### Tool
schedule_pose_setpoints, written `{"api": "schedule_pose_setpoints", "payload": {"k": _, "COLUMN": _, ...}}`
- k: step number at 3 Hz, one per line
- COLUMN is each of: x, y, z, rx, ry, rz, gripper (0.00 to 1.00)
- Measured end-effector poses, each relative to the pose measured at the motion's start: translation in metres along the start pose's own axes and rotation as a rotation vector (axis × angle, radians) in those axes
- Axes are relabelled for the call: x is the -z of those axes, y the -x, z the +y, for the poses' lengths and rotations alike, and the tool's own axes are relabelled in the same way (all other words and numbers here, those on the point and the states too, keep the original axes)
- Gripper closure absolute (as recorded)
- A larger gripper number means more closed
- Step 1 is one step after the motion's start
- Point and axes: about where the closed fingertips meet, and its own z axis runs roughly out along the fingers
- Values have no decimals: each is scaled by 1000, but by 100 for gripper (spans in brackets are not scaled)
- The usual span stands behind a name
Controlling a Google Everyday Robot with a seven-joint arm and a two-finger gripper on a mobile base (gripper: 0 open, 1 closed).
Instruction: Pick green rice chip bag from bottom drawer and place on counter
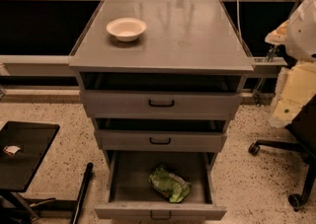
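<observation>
A black side table [24, 154] stands low at the left. A white bowl [126, 28] sits on the counter [187, 35], toward its left. All three drawers are pulled out. The bottom drawer [133, 178] is out furthest, and the bag [170, 184] lies in it, right of centre, near the front. The gripper [284, 34] hangs just off the counter's right edge, well above the bag; it is wide open
</observation>
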Motion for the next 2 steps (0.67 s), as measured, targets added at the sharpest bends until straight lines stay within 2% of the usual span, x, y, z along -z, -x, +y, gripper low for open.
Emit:
{"api": "schedule_pose_setpoints", "payload": {"k": 1, "x": 0, "y": 0, "z": 0, "rx": 0, "ry": 0, "rz": 0, "gripper": 0}}
{"api": "schedule_pose_setpoints", "payload": {"k": 2, "x": -14, "y": -2, "z": 8, "rx": 20, "ry": 13, "rz": -53, "gripper": 0}}
